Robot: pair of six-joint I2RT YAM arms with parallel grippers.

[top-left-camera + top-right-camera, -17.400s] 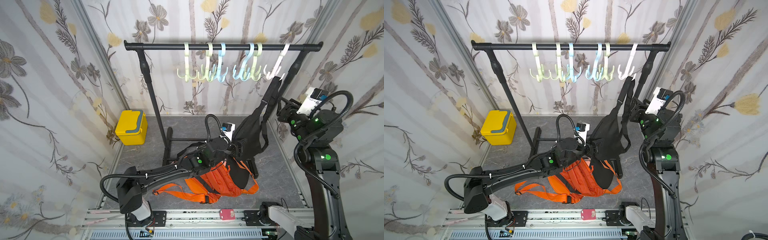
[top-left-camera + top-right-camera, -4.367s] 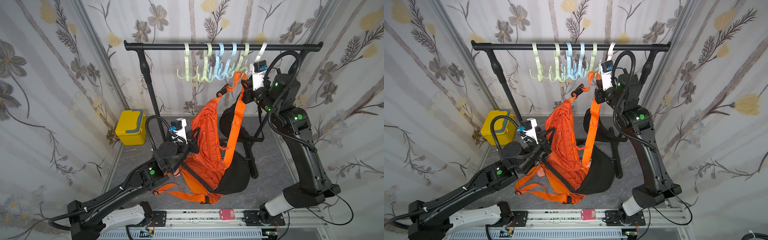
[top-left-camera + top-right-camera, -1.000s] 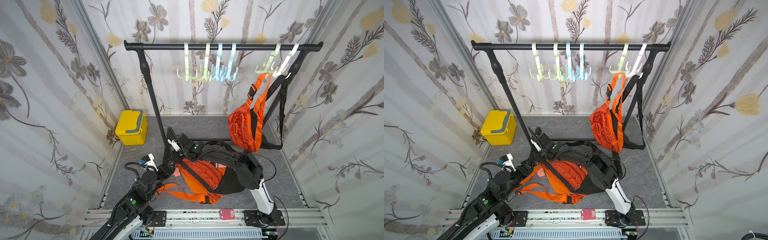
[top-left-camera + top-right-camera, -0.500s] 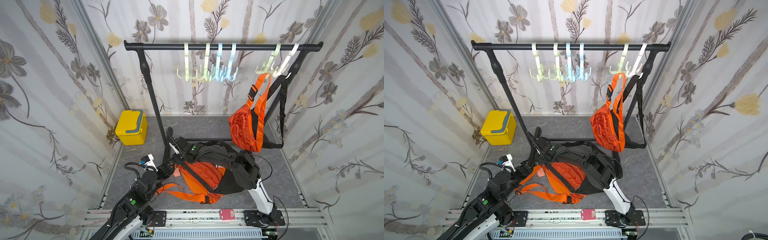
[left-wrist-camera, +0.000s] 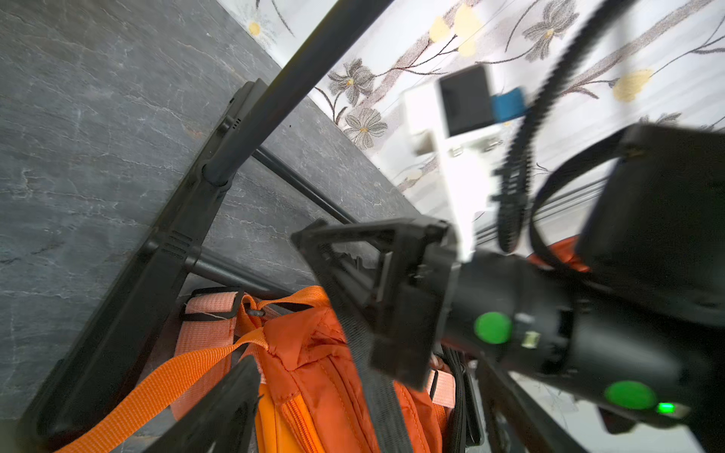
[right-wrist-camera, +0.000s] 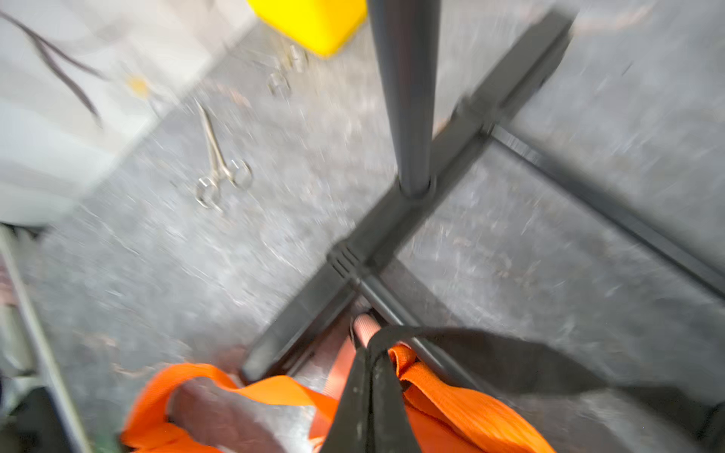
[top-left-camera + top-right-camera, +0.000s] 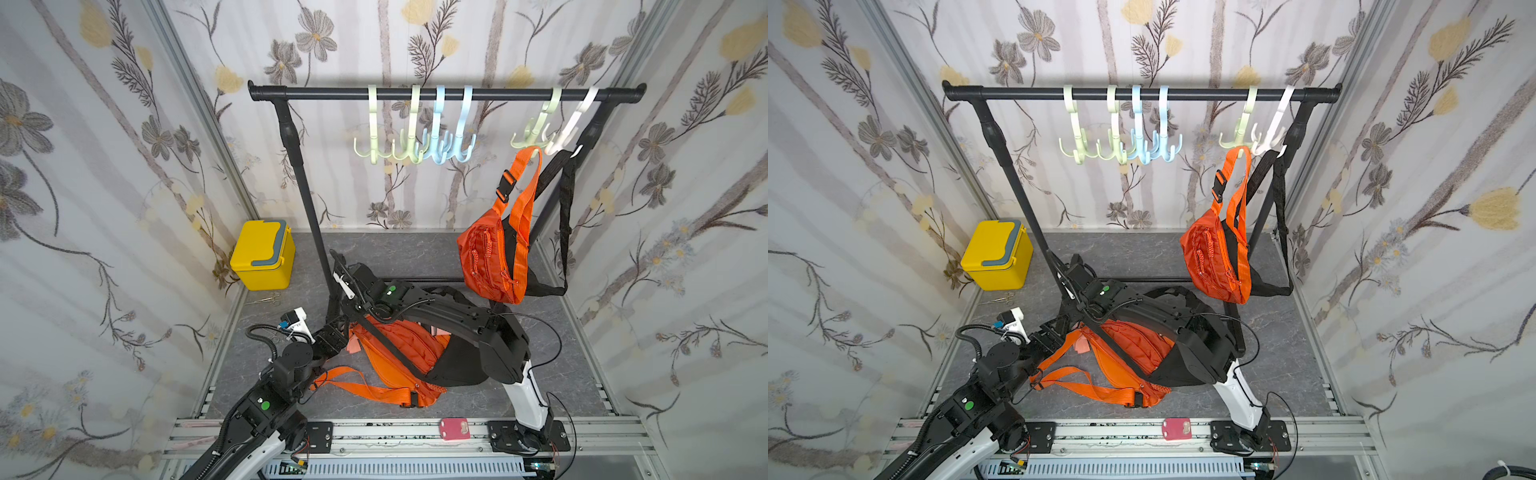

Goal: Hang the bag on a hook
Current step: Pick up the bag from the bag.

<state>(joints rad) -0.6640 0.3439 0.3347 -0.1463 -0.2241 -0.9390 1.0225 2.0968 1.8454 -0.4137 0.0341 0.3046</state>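
Overhead, the rack (image 7: 444,92) spanned the back of the cell, its left post (image 7: 307,199) standing just behind both grippers.

Right arm (image 7: 457,316) lay low across the floor, reaching toward the left post's foot. Left arm (image 7: 270,399) came up from the front rail.

Floor: an orange bag (image 7: 399,340) lay under the right arm, with a black bag (image 7: 457,365) touching it on the right side in both top views. Neither was on a hook.

Hung: a second orange bag (image 7: 486,262) hung by its strap from the green hook (image 7: 536,133). A second black bag (image 7: 540,282) hung behind it from the white hook (image 7: 569,133).

Yellow box (image 7: 264,255) sat on the floor near the left wall.

Right gripper (image 6: 370,353): fingers together, pinching the black strap (image 6: 490,357) near the rack's foot. The strap ran taut across the floor orange bag in a top view (image 7: 386,345).

Left gripper (image 7: 332,338): jaws apart, holding nothing, just beside the floor orange bag's end. Both fingers (image 5: 219,412) showed in the left wrist view.

Four free hooks (image 7: 415,145) were bunched near mid-rail.

Forceps (image 6: 219,164) lay on the floor near the box. The right wrist view was blurred.

Small red tag (image 7: 454,429) sat on the front rail.
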